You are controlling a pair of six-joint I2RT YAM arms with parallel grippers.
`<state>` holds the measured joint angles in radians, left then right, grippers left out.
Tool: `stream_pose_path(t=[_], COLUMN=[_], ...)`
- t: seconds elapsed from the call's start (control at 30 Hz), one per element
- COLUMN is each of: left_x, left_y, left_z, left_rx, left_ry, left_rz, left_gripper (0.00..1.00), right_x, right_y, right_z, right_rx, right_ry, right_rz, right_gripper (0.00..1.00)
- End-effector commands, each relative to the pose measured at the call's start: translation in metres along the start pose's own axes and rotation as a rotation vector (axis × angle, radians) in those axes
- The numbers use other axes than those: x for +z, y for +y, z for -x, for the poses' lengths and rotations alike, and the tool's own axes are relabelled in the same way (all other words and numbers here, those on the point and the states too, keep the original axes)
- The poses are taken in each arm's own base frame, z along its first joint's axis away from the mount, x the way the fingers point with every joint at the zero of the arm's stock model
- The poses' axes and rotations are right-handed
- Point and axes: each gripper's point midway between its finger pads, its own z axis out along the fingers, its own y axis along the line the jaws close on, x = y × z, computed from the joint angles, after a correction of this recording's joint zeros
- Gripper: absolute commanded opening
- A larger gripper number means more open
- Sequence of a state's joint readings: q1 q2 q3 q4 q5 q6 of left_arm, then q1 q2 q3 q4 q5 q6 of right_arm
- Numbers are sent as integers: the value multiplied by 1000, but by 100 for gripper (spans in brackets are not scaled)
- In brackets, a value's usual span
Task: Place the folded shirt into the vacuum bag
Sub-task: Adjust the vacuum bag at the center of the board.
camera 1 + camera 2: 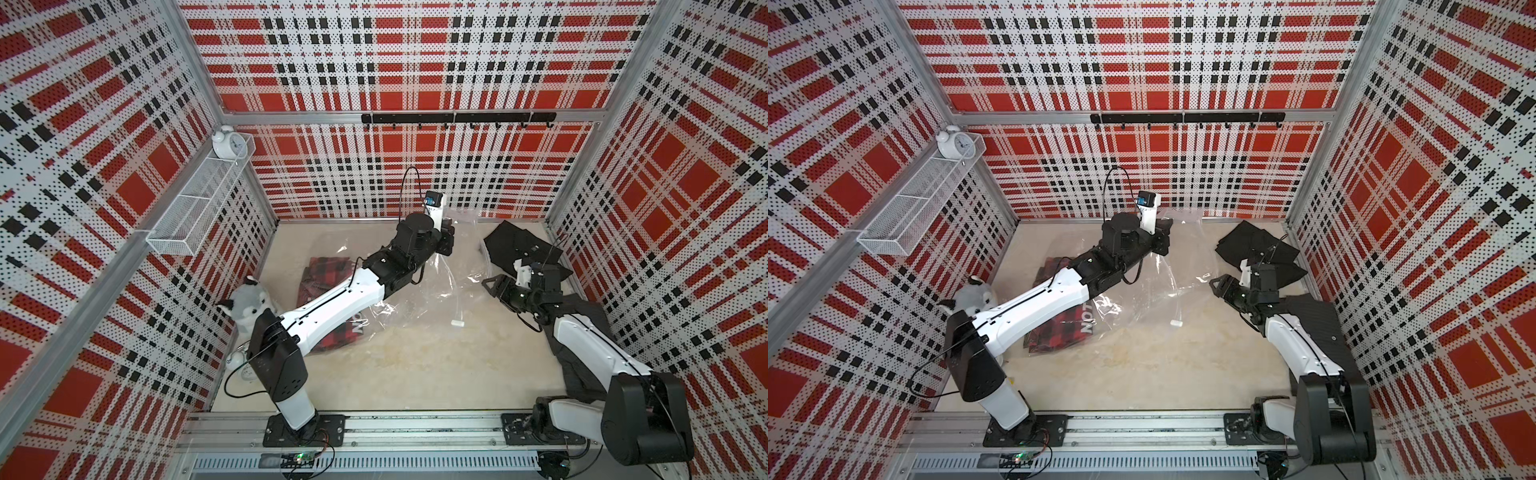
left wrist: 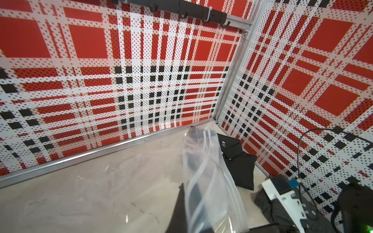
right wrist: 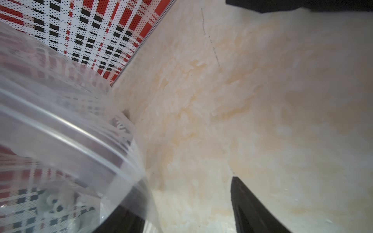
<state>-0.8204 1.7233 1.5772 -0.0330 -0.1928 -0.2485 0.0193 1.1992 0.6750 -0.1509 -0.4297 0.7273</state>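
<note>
Two spread jaws of the right gripper [image 1: 491,286] faced the mouth of the vacuum bag [image 1: 432,286], pinched up by the left gripper [image 1: 448,244]; the black folded shirt [image 1: 519,243] lay behind the right gripper, nearer it.

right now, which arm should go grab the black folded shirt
Right. The right claw is open and close to the black folded shirt. The left claw is shut on the vacuum bag edge, holding it up, so it is probably best left there.
</note>
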Motion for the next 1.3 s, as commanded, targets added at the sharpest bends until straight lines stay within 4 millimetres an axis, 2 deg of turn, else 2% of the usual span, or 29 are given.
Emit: stream_pose_path(t=[0.0,0.13,0.3,0.4,0.57,0.67,0.83,0.97,1.07,1.13,1.2,1.27], left_x=[22,45,72,79,82,82,77,73,71,70,68,65], left_y=[-11,-33,-57,-59,-57,-55,-49,-48,-46,-43,-39,-35], left_z=[-42,-71,-103,-115,-117,-114,-107,-102,-97,-95,-92,-89], left_rx=[-50,-108,-156,-178,-204,-204,-202,-203,-202,-200,-199,-199], left_ry=[81,138,218,245,261,260,255,247,240,238,235,233], left_rz=[4,-41,-80,-79,-84,-74,-57,-53,-47,-41,-35,-30], left_gripper=[0,0,0,0,0,0,0,0,0,0,0,0], right_x=[-22,-47,-69,-74,-67,-55,-35,-31,-37,-43,-51,-60], right_y=[-21,-21,7,27,46,59,56,63,71,72,69,59], right_z=[6,15,13,1,-33,-64,-104,-124,-125,-121,-114,-103], right_rx=[-36,-47,-98,-138,-186,-231,-261,-273,-286,-289,-293,-287], right_ry=[-46,-92,-119,-82,5,93,178,225,216,195,155,104], right_rz=[-97,-112,-5,103,216,259,215,268,292,284,240,150], right_gripper=[77,78,78,77,74,74,73,53,23,8,0,0])
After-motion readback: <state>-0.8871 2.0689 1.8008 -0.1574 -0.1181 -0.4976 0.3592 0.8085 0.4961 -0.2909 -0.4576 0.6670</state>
